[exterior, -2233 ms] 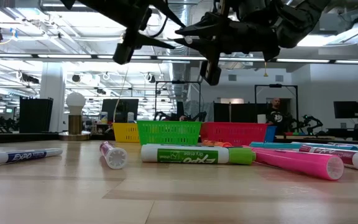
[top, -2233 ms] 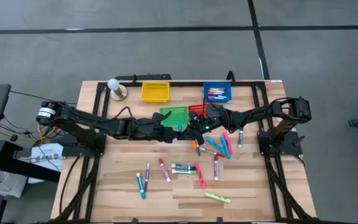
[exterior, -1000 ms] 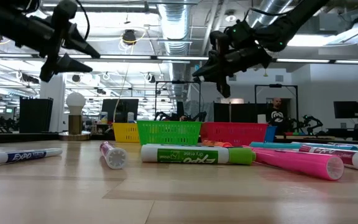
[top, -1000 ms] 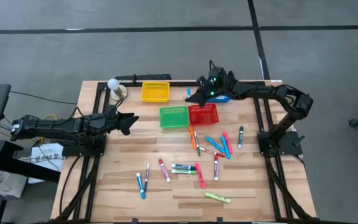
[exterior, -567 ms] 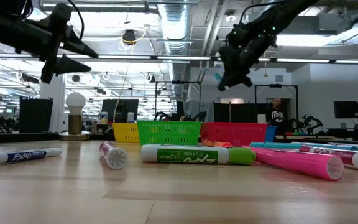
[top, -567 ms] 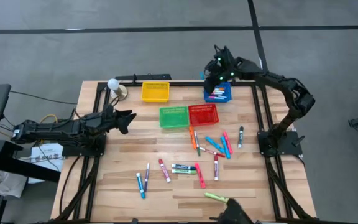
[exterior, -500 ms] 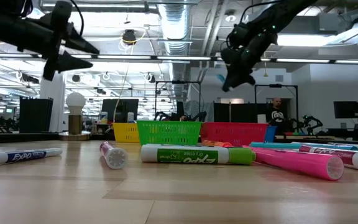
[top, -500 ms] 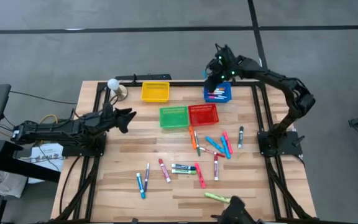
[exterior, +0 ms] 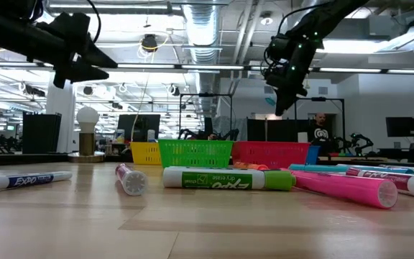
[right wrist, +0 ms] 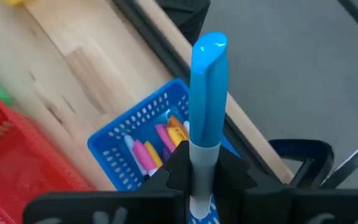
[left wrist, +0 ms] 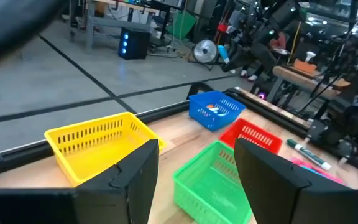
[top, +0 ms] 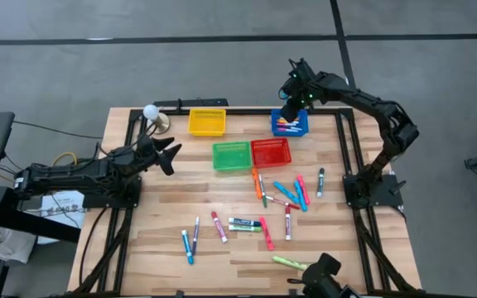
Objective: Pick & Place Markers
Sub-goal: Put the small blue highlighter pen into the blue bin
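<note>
Nearest the front edge of the slatted wooden table [top: 164,248], most of the short thin marker pens [top: 247,223] lie loose: a yellow-green one at the front, then blue, pink, red and green ones in a scattered band, and farther back a cluster of orange, blue and pink ones just short of the baskets. So the sorting looks only partly done.

Beyond them the green mesh basket [top: 231,155] and red mesh basket [top: 271,151] sit side by side; whether anything lies in them I cannot tell. At the far edge, the yellow mesh basket [top: 207,122] looks bare, while the blue mesh basket [right wrist: 143,144] holds a few pink and orange pens.

The left gripper [top: 168,154] waits at the table's left side, raised, fingers spread wide and holding nothing.

Farthest off, the right gripper [top: 290,106] hangs above the blue basket, arm stretched long, jaws clamped on a blue-capped marker [right wrist: 207,102] standing upright over that basket, seemingly ready for release.
</note>
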